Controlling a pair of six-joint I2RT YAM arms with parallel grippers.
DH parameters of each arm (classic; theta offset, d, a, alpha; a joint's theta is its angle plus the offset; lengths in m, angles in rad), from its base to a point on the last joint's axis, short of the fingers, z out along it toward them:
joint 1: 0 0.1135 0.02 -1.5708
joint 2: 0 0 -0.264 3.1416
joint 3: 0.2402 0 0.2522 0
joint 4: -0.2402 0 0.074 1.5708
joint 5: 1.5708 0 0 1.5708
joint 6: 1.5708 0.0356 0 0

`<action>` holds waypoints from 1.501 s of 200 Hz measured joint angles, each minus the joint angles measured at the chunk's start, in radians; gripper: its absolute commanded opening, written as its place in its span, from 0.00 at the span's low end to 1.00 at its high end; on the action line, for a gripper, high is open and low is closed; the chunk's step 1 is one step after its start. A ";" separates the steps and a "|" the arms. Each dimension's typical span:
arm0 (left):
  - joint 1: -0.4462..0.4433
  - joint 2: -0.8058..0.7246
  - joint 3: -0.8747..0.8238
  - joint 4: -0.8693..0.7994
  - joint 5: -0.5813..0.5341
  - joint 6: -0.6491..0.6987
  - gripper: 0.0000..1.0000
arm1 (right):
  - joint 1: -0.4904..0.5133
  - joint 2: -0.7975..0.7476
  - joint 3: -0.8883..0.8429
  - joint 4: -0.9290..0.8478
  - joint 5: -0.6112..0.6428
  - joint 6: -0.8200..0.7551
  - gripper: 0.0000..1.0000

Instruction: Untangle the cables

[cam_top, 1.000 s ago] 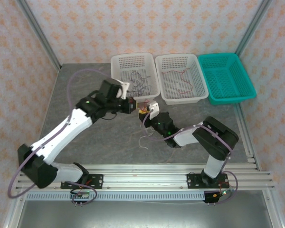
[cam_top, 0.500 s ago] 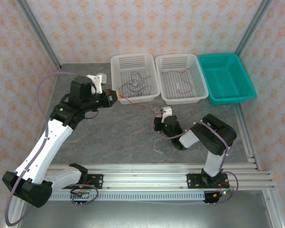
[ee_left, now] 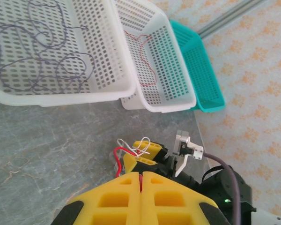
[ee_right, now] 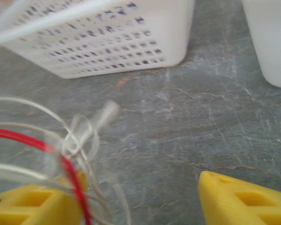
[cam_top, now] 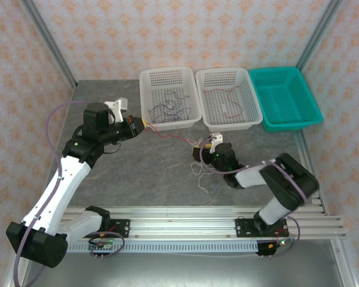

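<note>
our left pincer [ee_left: 141, 180] pinches the red cable [ee_right: 23, 137]; right pincer [ee_right: 140, 197] gapes, so we'd pull gently clear of the white cables [ee_right: 79, 136].

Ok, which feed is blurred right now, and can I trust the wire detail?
Right wrist: blurred, the white wires and red cable ghosted, the white basket soft. Left wrist: crisp, dark cables clearly traced. Top external: evenly lit and sharp, but the wires look tiny.
</note>
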 measured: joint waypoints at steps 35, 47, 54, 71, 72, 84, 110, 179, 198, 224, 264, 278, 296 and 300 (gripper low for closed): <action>-0.038 0.011 -0.003 0.027 0.003 0.007 0.00 | 0.000 -0.323 -0.003 -0.172 -0.058 -0.122 0.83; -0.050 0.022 -0.004 0.039 0.003 0.008 0.00 | -0.001 -0.405 0.009 -0.227 -0.081 -0.162 0.83; -0.059 0.030 -0.004 0.044 0.003 0.008 0.00 | -0.001 -0.431 0.033 -0.273 -0.102 -0.187 0.83; -0.084 0.049 -0.004 0.055 0.002 0.008 0.00 | 0.006 -0.423 0.111 -0.356 -0.164 -0.243 0.84; -0.086 0.051 -0.004 0.055 0.002 0.008 0.00 | 0.006 -0.421 0.114 -0.357 -0.166 -0.245 0.84; -0.101 0.058 -0.004 0.056 0.002 0.008 0.00 | 0.028 -0.377 0.159 -0.366 -0.201 -0.288 0.83; -0.129 0.059 -0.004 0.062 0.002 0.008 0.00 | 0.100 -0.204 0.241 -0.376 -0.238 -0.377 0.80; -0.158 0.042 0.017 0.069 -0.024 0.021 0.00 | 0.130 0.247 0.386 -0.231 0.145 -0.457 0.49; -0.159 0.013 0.044 0.050 -0.042 0.046 0.00 | 0.130 0.275 0.386 -0.217 0.211 -0.454 0.44; -0.159 -0.039 0.067 0.023 -0.084 0.064 0.00 | 0.130 0.282 0.385 -0.229 0.254 -0.431 0.30; -0.158 -0.115 0.112 -0.092 -0.283 0.087 0.00 | 0.130 0.256 0.311 -0.245 0.292 -0.365 0.33; -0.153 -0.134 0.134 -0.158 -0.360 0.107 0.00 | 0.130 0.240 0.277 -0.243 0.302 -0.342 0.34; -0.115 -0.144 0.156 -0.232 -0.459 0.131 0.00 | 0.127 0.209 0.238 -0.243 0.317 -0.304 0.35; -0.102 -0.146 0.157 -0.240 -0.478 0.133 0.00 | 0.123 0.202 0.226 -0.244 0.323 -0.294 0.36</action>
